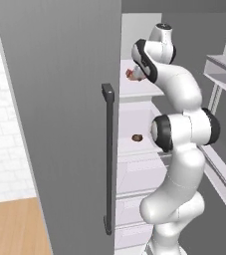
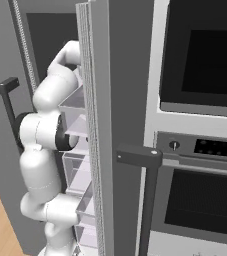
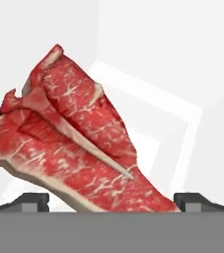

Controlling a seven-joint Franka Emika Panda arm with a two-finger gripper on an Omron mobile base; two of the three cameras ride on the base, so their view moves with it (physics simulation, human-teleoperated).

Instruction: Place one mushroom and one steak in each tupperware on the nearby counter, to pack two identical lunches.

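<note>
Your arm is reaching into the open fridge. Your fingers (image 3: 111, 201) are standing spread wide, released, either side of a raw red steak (image 3: 76, 143) lying on a white fridge shelf (image 1: 137, 89). A mushroom (image 1: 137, 137) is sitting on the shelf below.

steak (image 3: 79, 148): red, white-marbled, upper fridge shelf | mushroom (image 1: 137, 137): brown, shelf below

Two base cameras flank the white jointed arm (image 1: 181, 144) from behind, sharing it and the open fridge; the hand camera looks closely at a red, fat-edged raw steak (image 3: 76, 143).
</note>
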